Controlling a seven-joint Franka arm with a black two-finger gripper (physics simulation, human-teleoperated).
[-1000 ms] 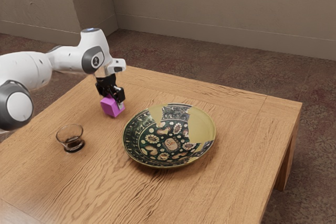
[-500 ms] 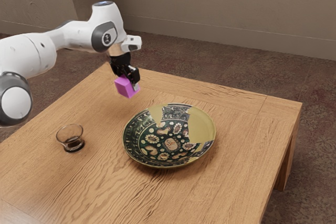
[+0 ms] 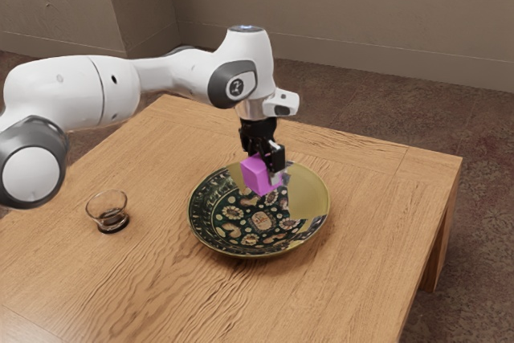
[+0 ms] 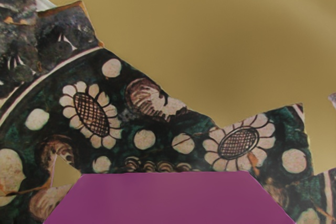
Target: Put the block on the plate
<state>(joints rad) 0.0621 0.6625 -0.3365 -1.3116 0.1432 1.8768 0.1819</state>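
Squarely clamped in the claw (image 3: pixel 267 177), the pink-purple block (image 3: pixel 255 174) is over the plate (image 3: pixel 228 234).

Seen from the side in the exterior view, the claw points down with its two fingers closed on the block, above the far part of the plate; whether the block touches the plate is hard to tell. Well apart from the claw, toward the exterior view's left, a small clear glass (image 3: pixel 108 213) stands on the wooden table (image 3: pixel 353 279). Looking from the hand, the wrist view brings out the plate's paint just beyond the held block: two pale petalled flowers (image 4: pixel 92 115) with cross-hatched centres, cream dots, and the jagged edge of a plain gold area (image 4: pixel 210 40).
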